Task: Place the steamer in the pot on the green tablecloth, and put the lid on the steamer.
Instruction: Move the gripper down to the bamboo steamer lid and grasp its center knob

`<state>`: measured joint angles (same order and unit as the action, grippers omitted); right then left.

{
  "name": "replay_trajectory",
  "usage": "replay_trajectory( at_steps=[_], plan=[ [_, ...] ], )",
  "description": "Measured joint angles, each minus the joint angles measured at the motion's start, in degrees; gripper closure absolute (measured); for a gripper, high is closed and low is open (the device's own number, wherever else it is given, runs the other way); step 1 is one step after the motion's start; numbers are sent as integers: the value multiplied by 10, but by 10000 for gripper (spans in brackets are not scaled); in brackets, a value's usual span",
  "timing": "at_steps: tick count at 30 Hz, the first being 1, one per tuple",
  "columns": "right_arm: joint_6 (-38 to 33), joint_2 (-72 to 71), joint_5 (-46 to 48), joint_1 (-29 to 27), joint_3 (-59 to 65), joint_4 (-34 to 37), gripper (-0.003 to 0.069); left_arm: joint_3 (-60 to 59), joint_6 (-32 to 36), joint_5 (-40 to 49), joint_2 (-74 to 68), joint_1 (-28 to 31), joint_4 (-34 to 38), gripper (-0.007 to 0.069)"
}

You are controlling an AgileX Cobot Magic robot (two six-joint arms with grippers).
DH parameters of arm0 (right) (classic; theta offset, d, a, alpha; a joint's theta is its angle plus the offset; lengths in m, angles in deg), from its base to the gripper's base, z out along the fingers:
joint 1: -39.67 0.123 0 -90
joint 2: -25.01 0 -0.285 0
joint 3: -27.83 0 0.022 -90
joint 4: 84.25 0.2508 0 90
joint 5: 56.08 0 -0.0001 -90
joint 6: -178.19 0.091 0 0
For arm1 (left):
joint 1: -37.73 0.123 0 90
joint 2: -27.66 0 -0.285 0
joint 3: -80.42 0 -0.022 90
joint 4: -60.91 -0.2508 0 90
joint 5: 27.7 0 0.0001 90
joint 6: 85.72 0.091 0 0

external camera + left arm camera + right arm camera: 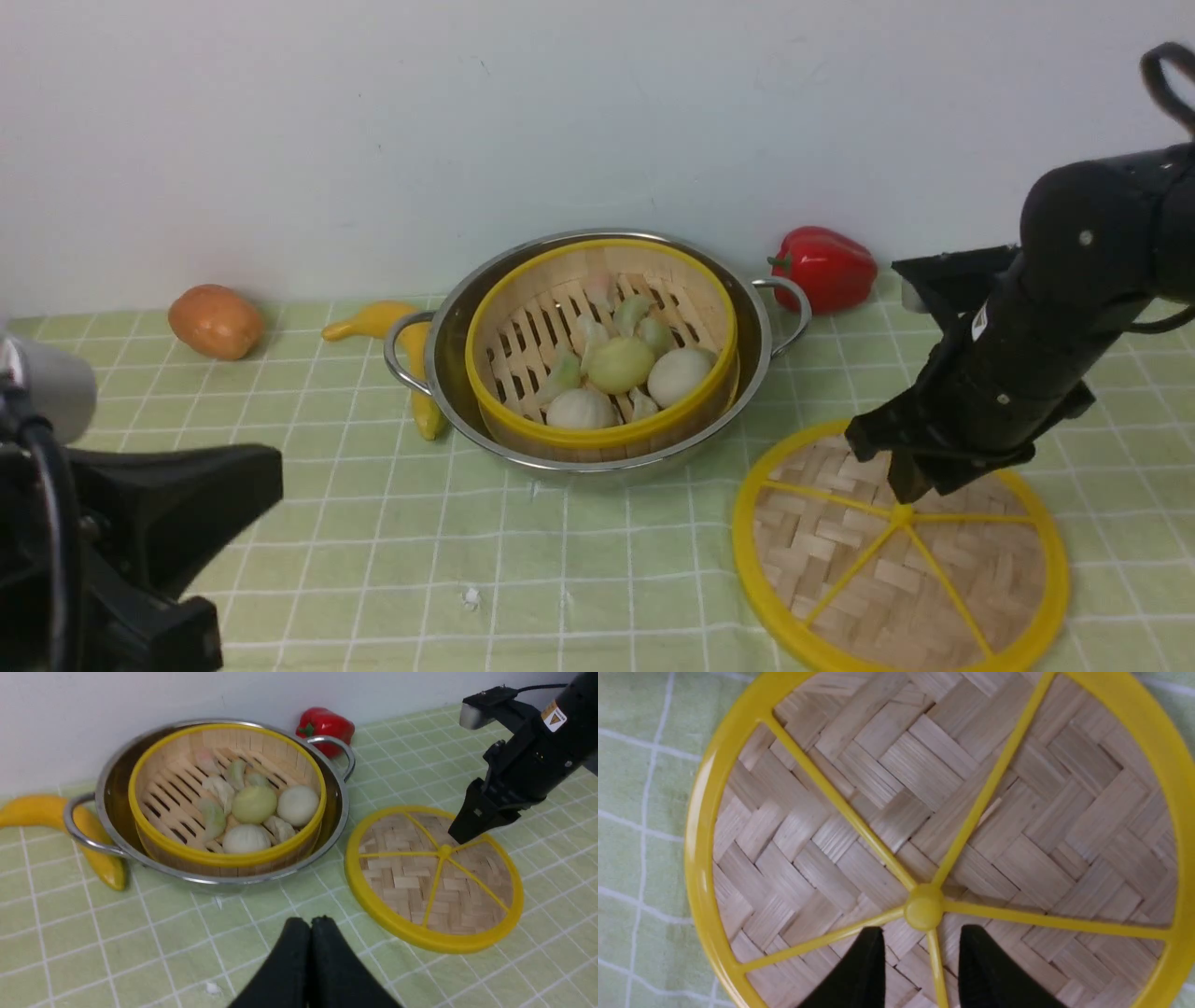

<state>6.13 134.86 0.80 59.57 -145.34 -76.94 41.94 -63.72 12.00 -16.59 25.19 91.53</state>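
Note:
The steamer (602, 436), a bamboo basket with yellow rims and toy buns inside, sits in the steel pot (448, 341) on the green tablecloth (373, 523). The lid (868, 569), a flat woven disc with yellow spokes, lies on the cloth to the right of the pot. My right gripper (910, 490) hovers low over the lid's centre. In the right wrist view it (920, 929) is open, its fingers either side of a spoke just beside the knob (923, 912). My left gripper (310, 919) is shut on nothing, in front of the pot (110, 793) and well back from it.
A red pepper (826, 266) stands by the wall behind the pot's right handle. A yellow banana (378, 322) lies against the pot's left handle, with a round orange fruit (215, 322) further left. The white wall runs close behind them.

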Motion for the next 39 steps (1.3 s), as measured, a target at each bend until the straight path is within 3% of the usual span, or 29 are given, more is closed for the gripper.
replay_trajectory(
  at_steps=[14,23,26,28,39],
  plan=[
    [29,36,-23,25,-1,-55,417,-14,0,15,1,0,6,646],
    [34,55,-28,25,-1,-56,417,-14,0,18,1,0,6,646],
    [34,57,-28,25,-1,-56,457,-14,0,20,1,0,6,646],
    [34,57,-20,29,-3,-58,515,-14,0,22,1,0,6,646],
    [27,-36,112,40,-4,-73,515,-14,0,27,1,0,3,646]
  ],
)
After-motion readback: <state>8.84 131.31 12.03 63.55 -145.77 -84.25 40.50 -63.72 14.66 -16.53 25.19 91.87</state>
